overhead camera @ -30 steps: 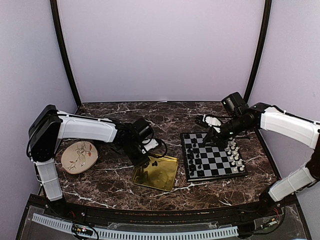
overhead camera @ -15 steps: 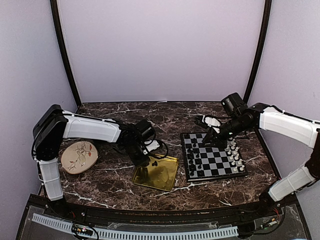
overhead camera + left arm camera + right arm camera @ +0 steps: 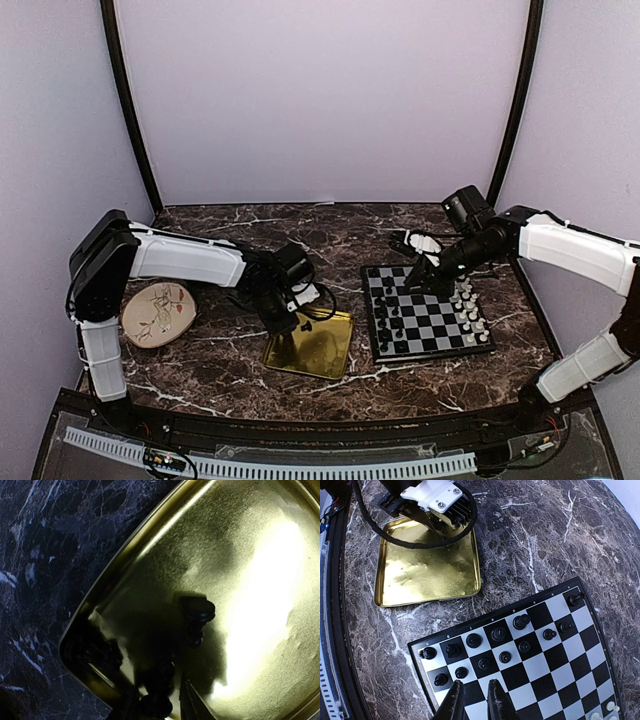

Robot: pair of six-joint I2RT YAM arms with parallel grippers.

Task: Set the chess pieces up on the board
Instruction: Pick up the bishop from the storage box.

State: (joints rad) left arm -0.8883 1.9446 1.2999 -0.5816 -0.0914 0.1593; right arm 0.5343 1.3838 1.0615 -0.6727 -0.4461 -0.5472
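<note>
Dark veined marble table [image 3: 230, 375], lilac walls behind.

1. Board [image 3: 555, 677]: checkered, thin dark rim, flat on the table. Black pieces [image 3: 498, 634] stand in two ranks along one edge, with gaps. White pieces [image 3: 470, 308] line the opposite edge.
2. Gold tray [image 3: 325, 360]: just beside the board, on its black-piece side. One loose black piece [image 3: 198, 612] sits mid-tray. Others crowd a shadowed corner, too dark to count.
3. Floral plate [image 3: 158, 312]: beyond the tray, well apart from the board.
4. Left jaws: low over the tray corner farthest from the board. Only their tips show, at the bottom of the wrist view, with a dark shape between them. Whether they grip a piece, I cannot tell.
5. Right jaws: above the board's black ranks, fingers [image 3: 454, 702] nearly together with a narrow slit. No piece shows between them, but I cannot tell for certain.

Handling note: the step looks like fetching a black piece from the tray.
- Centre the jaws on a single piece, away from the tray wall.
- Do not trust the reflections in the metal.
- Close gently on the stem.
- Lift straight up before crossing to a gap in the ranks, clear of the pieces already standing on the board.
</note>
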